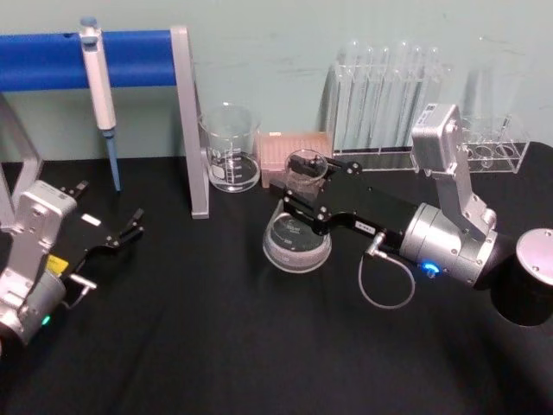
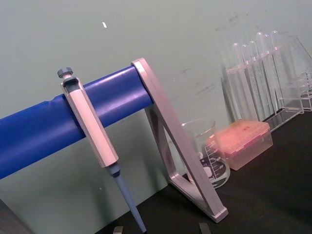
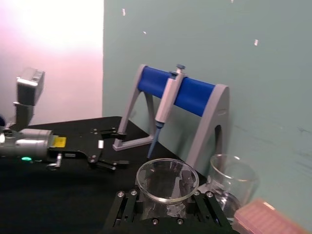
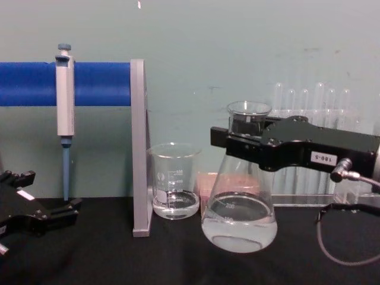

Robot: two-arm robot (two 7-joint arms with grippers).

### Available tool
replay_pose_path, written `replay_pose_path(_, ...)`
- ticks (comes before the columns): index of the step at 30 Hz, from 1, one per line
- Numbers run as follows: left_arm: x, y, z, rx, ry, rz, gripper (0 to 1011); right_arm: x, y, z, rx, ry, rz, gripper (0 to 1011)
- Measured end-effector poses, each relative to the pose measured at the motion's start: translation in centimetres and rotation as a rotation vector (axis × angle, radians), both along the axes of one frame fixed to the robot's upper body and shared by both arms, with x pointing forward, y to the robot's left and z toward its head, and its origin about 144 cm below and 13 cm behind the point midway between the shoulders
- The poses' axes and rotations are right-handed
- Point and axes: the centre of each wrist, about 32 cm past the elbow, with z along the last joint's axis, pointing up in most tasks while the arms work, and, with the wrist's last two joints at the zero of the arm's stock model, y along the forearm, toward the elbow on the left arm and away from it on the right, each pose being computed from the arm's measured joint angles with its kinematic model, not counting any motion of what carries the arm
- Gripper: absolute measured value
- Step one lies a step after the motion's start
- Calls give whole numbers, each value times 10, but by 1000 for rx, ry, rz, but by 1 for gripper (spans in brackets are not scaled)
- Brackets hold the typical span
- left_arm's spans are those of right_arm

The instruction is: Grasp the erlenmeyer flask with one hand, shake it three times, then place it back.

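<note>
The right gripper (image 1: 307,184) is the arm at work. It reaches in from the robot's right with its long black jaws level, closed narrowly on the neck of the erlenmeyer flask (image 1: 296,244), one jaw on each side of the glass just under the flared rim. The flask therefore lies directly between the fingertips, with its long axis upright and crosswise to the jaws. Its wide base hangs below them and holds a shallow pool of clear liquid, as the chest view shows (image 4: 238,221). I cannot tell whether the base rests on the black table (image 1: 216,346) or is just clear of it. The beaker (image 4: 173,181) stands near, a little past the fingertips toward the robot's left and farther back, so a sideways shake has less room on that side. The left gripper (image 1: 125,232) is held above the table, well away from the flask, its jaws spread wide and holding nothing.
</note>
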Motion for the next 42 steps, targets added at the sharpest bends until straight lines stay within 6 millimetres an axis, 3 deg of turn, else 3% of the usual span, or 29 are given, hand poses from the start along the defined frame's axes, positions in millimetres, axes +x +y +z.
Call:
replay_pose_path(27,0,0,0,0,0,0,1001,7,0,-3,10,-3,42,447)
replay_pose_path(42,0,0,0,0,0,0,1001,26,15,-24,7,17,37,447)
